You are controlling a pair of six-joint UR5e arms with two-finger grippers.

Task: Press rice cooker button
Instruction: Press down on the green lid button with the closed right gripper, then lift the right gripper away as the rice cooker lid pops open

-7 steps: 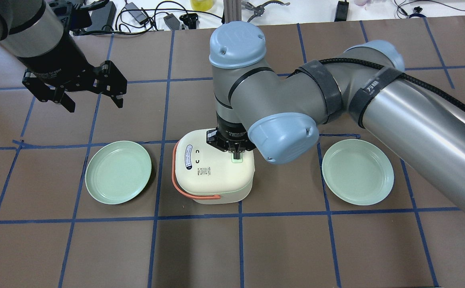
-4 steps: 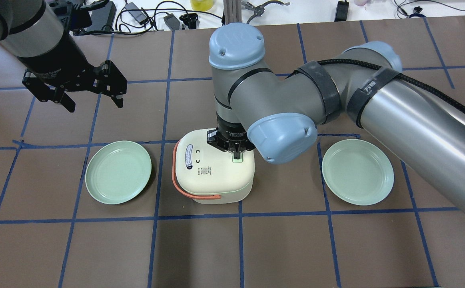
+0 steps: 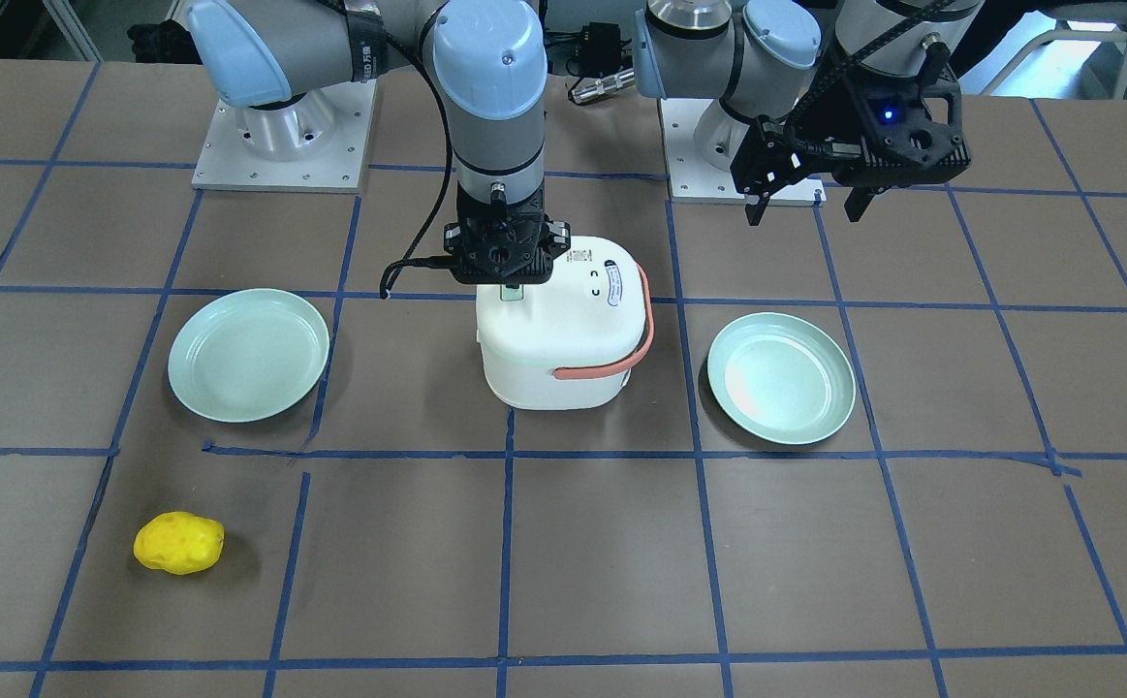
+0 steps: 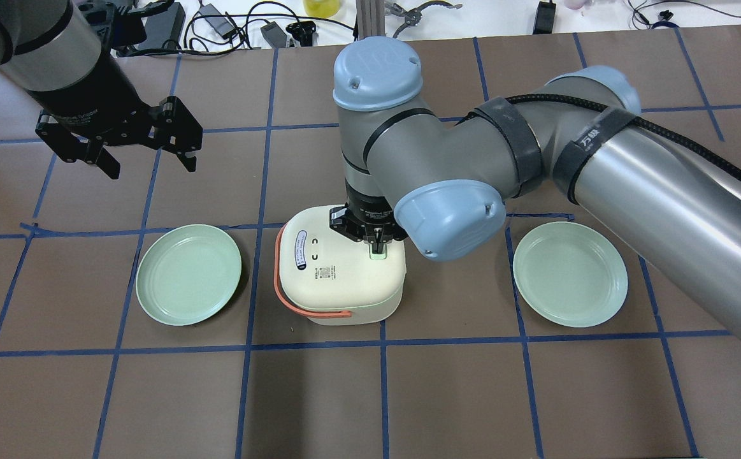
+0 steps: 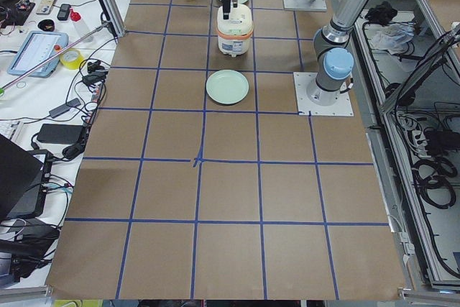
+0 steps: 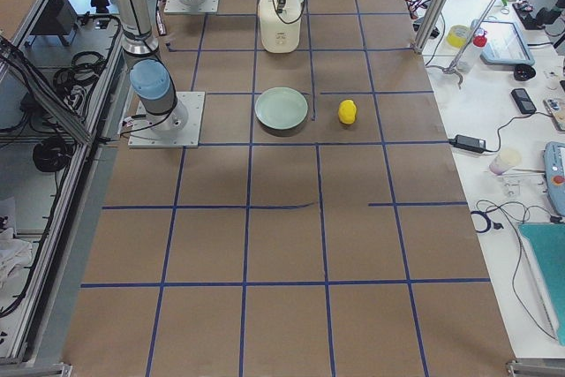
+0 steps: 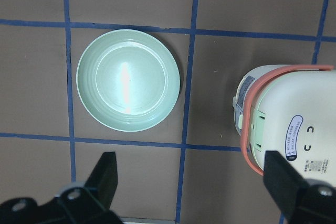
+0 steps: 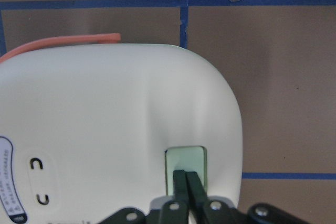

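I have two claws. My right claw [image 4: 376, 244] stands straight down over the one cooker [image 4: 338, 280], its two fingers pressed together with nothing between them. Their tips rest on the cooker's single pale green button [image 8: 185, 160]. In my right wrist view the tips cover the button's near edge. The button is set in the lid, close to the edge on my right, away from the label with its two small marks.

The cooker is cream-white and stands upright with its lid down. Its one orange handle [image 4: 279, 284] lies folded around the side toward my left and the side away from me.

My left claw [image 4: 153, 169] hangs in the air well apart from the cooker, off to its left. Its fingers are spread wide and hold nothing.

There are two green plates, both bare. One plate [image 4: 188, 274] lies just left of the cooker and the other plate [image 4: 569, 274] lies to its right, a little further off. Neither touches the cooker.

One yellow lump [image 3: 178, 542] lies alone, well apart from the cooker, beyond the right plate toward the far edge.
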